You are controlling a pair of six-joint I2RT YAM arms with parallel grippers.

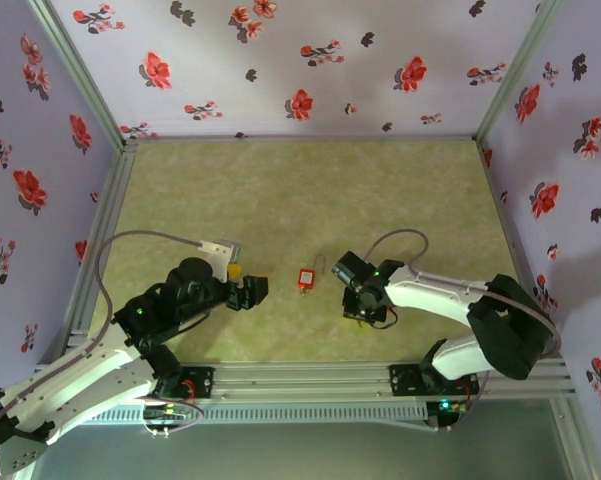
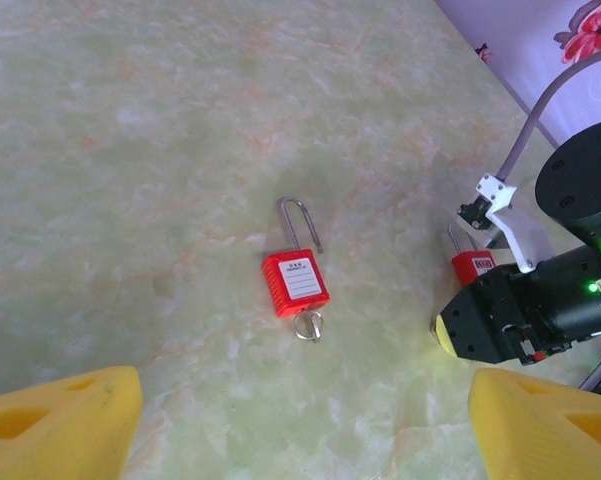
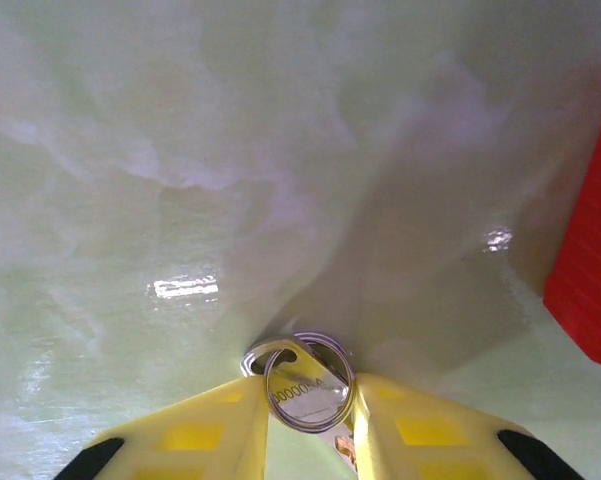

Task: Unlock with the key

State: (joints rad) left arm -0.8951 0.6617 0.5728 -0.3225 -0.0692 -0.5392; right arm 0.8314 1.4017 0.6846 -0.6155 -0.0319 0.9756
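**Status**
- Right gripper: fingers pressed in on the key. They pinch it at the bow and split ring, right at the tips, low over the table.
- Left gripper: spread wide, holding nothing, well apart from the lock.
- Lock: red, lying flat on the table between my two grippers. The shackle points away from my bases. A small metal ring touches its bottom end.

**Risks**
1. My grip is shallow and partly on the split ring. The key may swivel or drop on lift, and I would then reach the keyhole w/ the blade angle unknown.
2. The lock is loose and nothing braces it. Pushing the key in would likely shove it across the table instead of seating the key. My left gripper should pin the body first, w/o covering the bottom end.
3. A red object sits just beside my right fingers. It is prob. a second lock, but the view is too partial to be sure. I could knock it on lift or take it for the target.
4. Turning on a fingertip pinch gives poor purchase, so the key may slip round between my fingers instead of turning the cylinder.
5. The metal ring at the lock's bottom end may foul my approach to the keyhole.

**Containers**
None to inspect; nothing here is stowed in anything.
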